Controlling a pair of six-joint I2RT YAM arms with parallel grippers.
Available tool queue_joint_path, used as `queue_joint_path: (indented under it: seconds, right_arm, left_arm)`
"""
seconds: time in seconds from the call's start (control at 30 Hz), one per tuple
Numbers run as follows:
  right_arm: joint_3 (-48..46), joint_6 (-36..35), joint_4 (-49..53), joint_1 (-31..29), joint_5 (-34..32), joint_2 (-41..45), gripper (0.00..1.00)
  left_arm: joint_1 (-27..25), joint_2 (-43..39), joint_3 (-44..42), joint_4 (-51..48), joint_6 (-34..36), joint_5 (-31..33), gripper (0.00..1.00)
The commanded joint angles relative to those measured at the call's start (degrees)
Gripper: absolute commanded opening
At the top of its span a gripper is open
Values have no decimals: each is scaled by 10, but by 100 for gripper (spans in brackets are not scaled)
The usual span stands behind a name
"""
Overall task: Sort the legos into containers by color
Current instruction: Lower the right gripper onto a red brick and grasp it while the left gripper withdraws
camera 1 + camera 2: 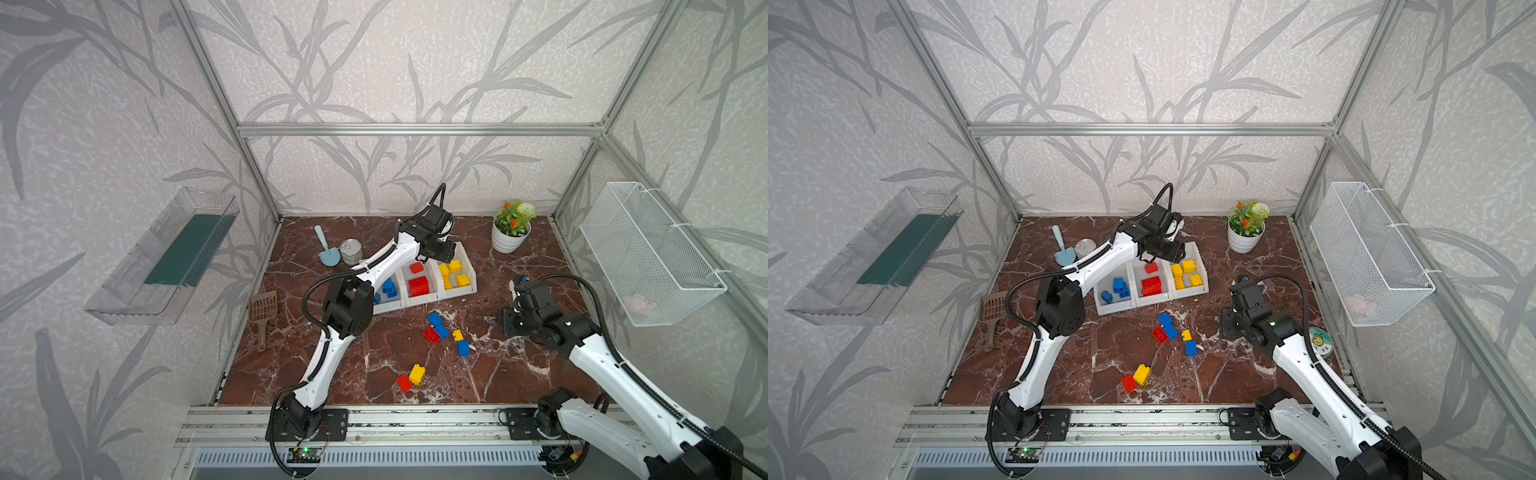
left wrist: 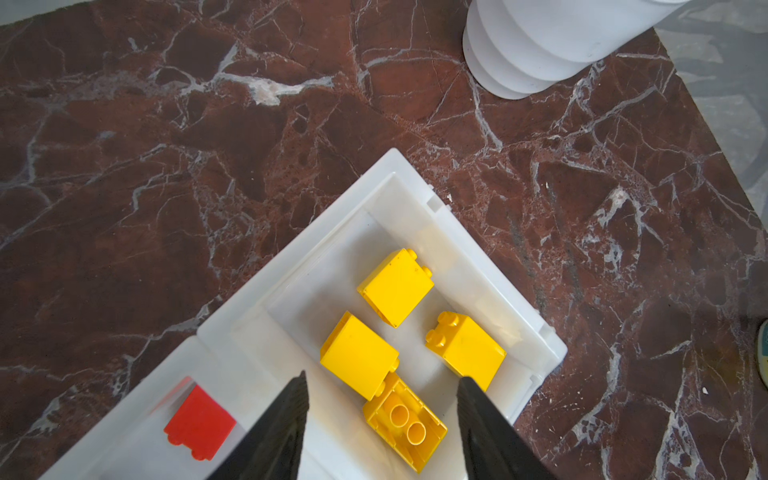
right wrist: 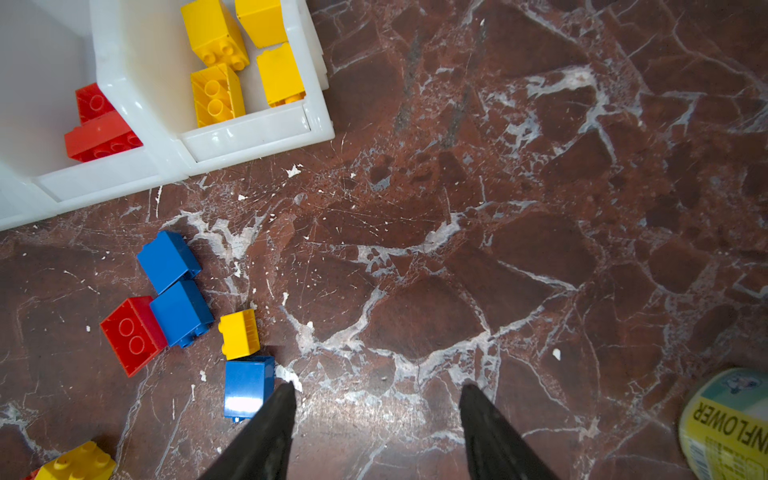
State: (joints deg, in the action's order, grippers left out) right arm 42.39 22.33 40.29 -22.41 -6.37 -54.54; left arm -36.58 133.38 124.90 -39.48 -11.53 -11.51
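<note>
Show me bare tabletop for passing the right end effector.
Bare marble lies right of the containers, in front of the plant pot, under the right end effector. Another patch: between brown scoop and left arm. Crowded: loose legos before the containers.

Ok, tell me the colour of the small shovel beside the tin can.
The shovel is light blue, clearest in a top view.

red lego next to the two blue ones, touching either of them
Touching. Right wrist view shows the red lego flush against one blue lego, no gap between.
</note>
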Motion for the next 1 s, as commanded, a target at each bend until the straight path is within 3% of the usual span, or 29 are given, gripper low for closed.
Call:
queue_joint_path:
  seconds: [0.0, 0.17, 0.37, 0.63, 0.97]
  right_arm:
    - [24, -11, 3, 3, 1, -9, 64]
    - [20, -26, -8, 2, 31, -22, 64]
    - [34, -45, -19, -9, 89, -78, 64]
    - [78, -48, -43, -112, 70, -172, 64]
    - [190, -54, -43, -234, 65, -338, 64]
  left_arm:
    - [8, -72, -34, 7, 4, 12, 60]
    - [25, -158, -129, 34, 6, 25, 60]
    - [53, -305, -310, 105, -10, 74, 61]
    - [101, -457, -492, 129, -44, 111, 61]
    - [139, -580, -626, 147, -76, 127, 63]
